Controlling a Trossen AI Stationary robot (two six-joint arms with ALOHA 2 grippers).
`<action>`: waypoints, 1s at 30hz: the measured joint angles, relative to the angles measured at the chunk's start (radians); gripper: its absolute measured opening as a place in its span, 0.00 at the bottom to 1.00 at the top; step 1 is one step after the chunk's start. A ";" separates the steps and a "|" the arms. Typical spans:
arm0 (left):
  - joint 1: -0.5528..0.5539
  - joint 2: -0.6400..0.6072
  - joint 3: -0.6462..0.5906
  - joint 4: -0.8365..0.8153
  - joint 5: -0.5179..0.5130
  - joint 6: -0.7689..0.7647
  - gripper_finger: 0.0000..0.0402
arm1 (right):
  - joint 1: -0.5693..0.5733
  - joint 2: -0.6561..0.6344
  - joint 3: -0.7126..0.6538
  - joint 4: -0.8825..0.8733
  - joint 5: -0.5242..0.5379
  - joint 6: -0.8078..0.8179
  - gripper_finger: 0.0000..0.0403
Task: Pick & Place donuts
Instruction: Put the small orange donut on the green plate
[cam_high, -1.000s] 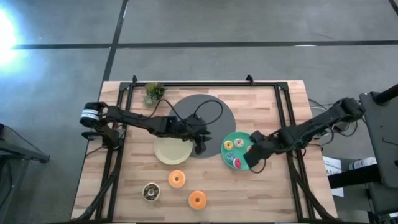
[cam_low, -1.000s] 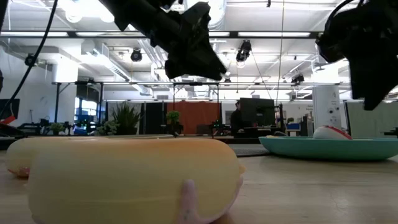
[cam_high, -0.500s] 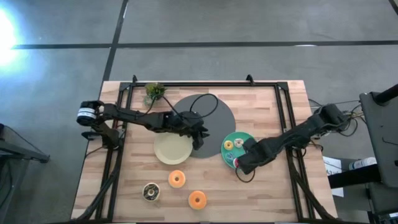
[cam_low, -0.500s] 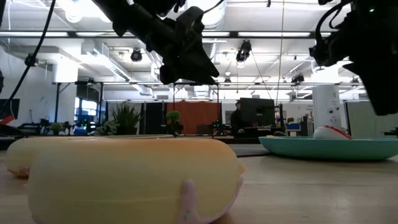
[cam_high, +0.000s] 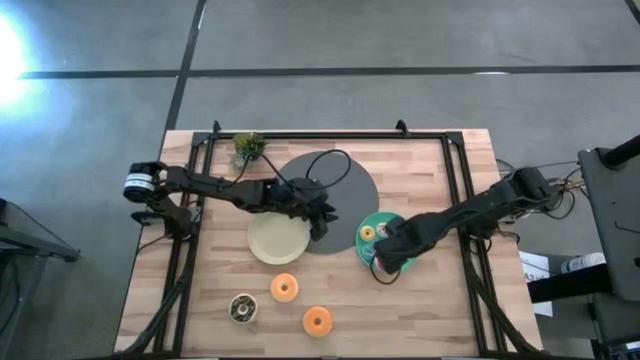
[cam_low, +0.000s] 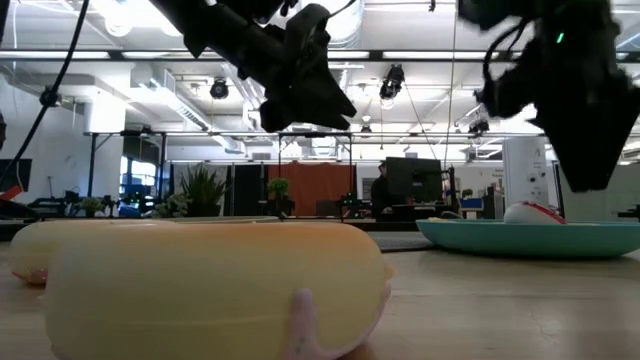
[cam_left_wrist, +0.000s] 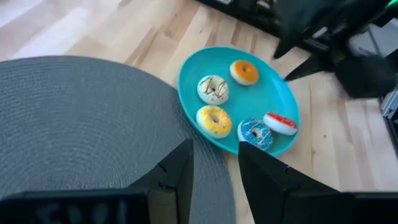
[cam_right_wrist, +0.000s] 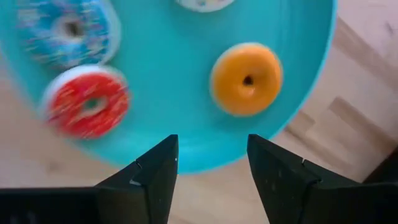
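Over teal plate (cam_high: 372, 222), right end effector (cam_high: 385, 257) released, hides donuts (cam_left_wrist: 213, 119); left (cam_high: 320, 226) released.

Grey concrete floor (cam_high: 400, 35) surrounds the wooden table (cam_high: 440, 310), while the far room shows ceiling lights (cam_low: 120, 20), potted plants (cam_low: 200, 190) and an orange partition (cam_low: 320, 187).

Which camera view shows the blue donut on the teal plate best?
The left wrist view: the blue donut lies whole on the teal plate. The right wrist view blurs it at the edge; the high view shows it only partly, and the low view does not show it.
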 joint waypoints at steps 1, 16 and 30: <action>0.000 0.000 0.003 0.001 0.002 0.000 0.25 | -0.011 0.020 -0.005 0.004 -0.009 -0.018 0.46; 0.003 0.000 0.027 -0.010 0.035 -0.043 0.25 | -0.068 0.219 0.099 -0.057 0.061 -0.208 0.43; 0.003 0.000 0.026 -0.010 0.034 -0.044 0.25 | -0.067 0.245 0.053 -0.027 0.036 -0.247 0.38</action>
